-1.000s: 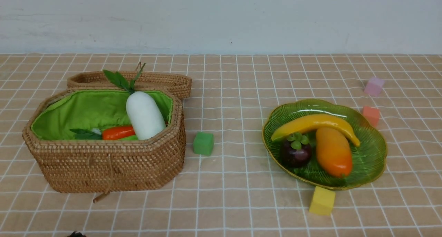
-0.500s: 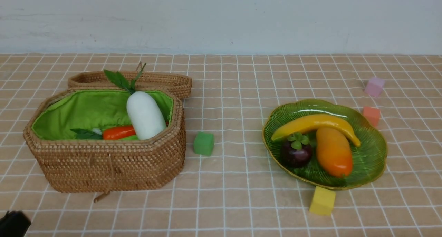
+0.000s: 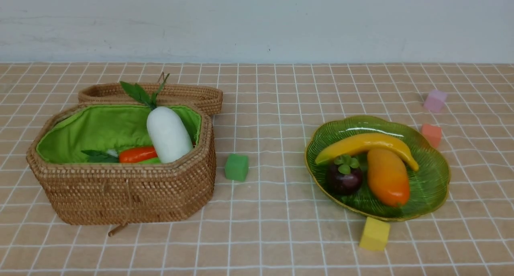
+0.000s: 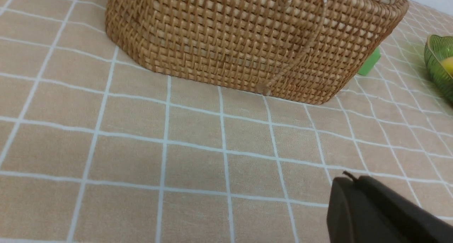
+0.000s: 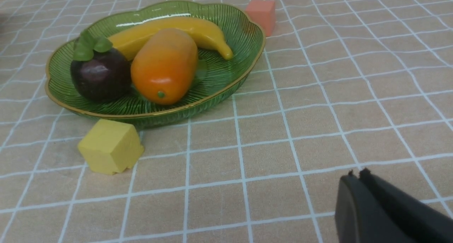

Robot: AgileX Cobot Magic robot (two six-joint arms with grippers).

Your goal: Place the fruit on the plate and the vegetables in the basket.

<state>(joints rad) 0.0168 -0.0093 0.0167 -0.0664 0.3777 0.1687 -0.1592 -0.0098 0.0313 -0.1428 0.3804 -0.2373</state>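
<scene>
Gone from the bottom-left corner of the front view is that dark bit of arm that poked in half a second ago; nothing else on the table has budged. So the sorting looks done to me: banana (image 3: 366, 144), mango (image 3: 388, 176) and mangosteen (image 3: 344, 178) all sit on the green plate (image 3: 435, 179), and the radish (image 3: 168, 134) leans up in the basket (image 3: 120, 195) with the carrot (image 3: 137, 154) lying beside it and a sliver of light green, probably the gourd (image 3: 150, 160), just under that. Both arms sit low over bare tablecloth. The left gripper (image 4: 348, 181) is near the basket's front wall and the right gripper (image 5: 355, 175) is near the plate and the yellow cube (image 5: 110, 151); on each, the fingers look pressed together with nothing between them. What could still go wrong? I'd guess a sloppy swing from the left arm clipping the basket and tipping that propped-up radish, or the right arm nudging the cube into the plate rim.
</scene>
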